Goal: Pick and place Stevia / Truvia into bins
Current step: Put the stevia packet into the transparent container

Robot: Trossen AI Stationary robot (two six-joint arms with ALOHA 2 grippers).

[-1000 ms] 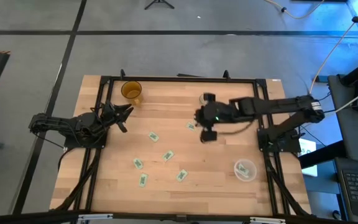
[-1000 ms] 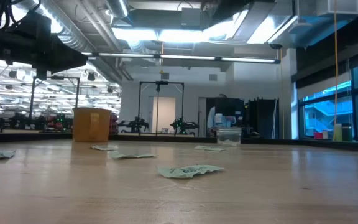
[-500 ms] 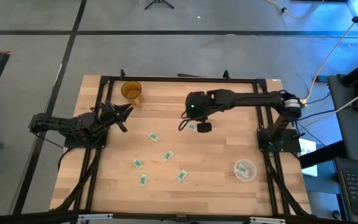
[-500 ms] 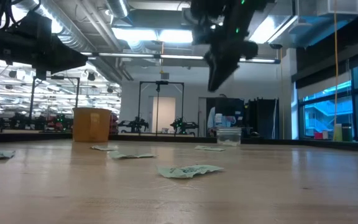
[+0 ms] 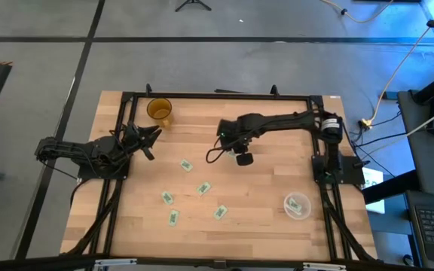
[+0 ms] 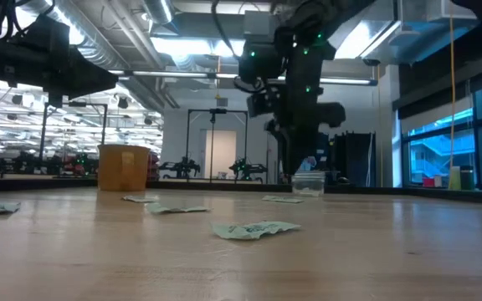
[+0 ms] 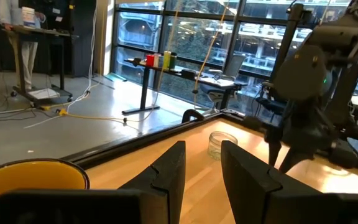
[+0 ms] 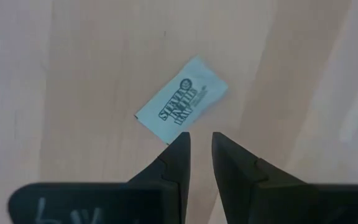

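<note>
Five Stevia packets lie scattered mid-table, well apart from the clear round bin near the right front corner. The right hand hangs over a sixth packet, fingers slightly parted and holding nothing, apparently lined up to pinch it. The left hand waits near the yellow cup, narrowly open, empty.

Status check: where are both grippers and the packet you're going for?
Right gripper above a Stevia packet, fingers narrowly apart, empty. Left gripper parked near the yellow cup. Nothing in the way.
</note>
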